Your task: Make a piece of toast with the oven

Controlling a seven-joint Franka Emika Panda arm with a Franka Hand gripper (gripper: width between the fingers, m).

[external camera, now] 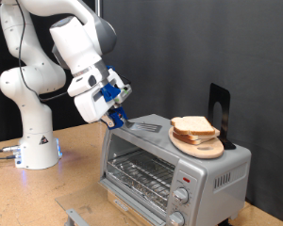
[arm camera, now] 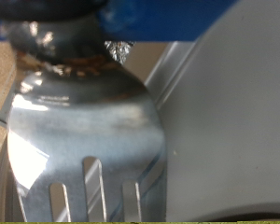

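In the exterior view the white Panda arm reaches down from the view's upper left, and its gripper (external camera: 116, 115), with blue finger parts, hangs just above the top of the silver toaster oven (external camera: 170, 162) near that top's left end. The gripper is pinching the handle of a metal spatula (external camera: 144, 126), whose slotted blade lies low over the oven's top and points toward the view's right. Just beyond the blade's tip sits a round wooden board (external camera: 200, 145) carrying a small stack of bread slices; the piece of toast (external camera: 191, 125) is the uppermost one, apart from the blade. The oven door hangs open, showing the wire rack (external camera: 141, 171) inside. The wrist view shows none of this layout: it is filled by the spatula (arm camera: 89, 121) up close, its shiny blade, slots and bare metal neck, with the grey oven top (arm camera: 233, 121) beside it.
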